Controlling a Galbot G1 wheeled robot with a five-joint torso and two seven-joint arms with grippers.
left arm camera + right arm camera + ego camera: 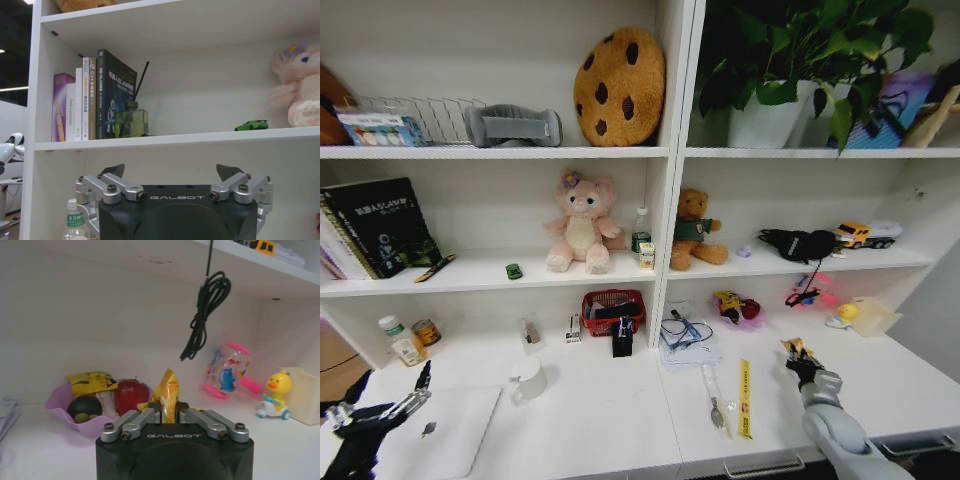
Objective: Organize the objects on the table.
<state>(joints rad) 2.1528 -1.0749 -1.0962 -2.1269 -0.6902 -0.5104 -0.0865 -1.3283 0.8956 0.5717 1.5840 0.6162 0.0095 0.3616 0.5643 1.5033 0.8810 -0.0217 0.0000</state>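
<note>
A: Table: closed laptop near-left, beside the spread left gripper; toy car up on the shelf.

B: Right gripper, far right, pinches a yellow packet; that thin grip may slip.
</note>
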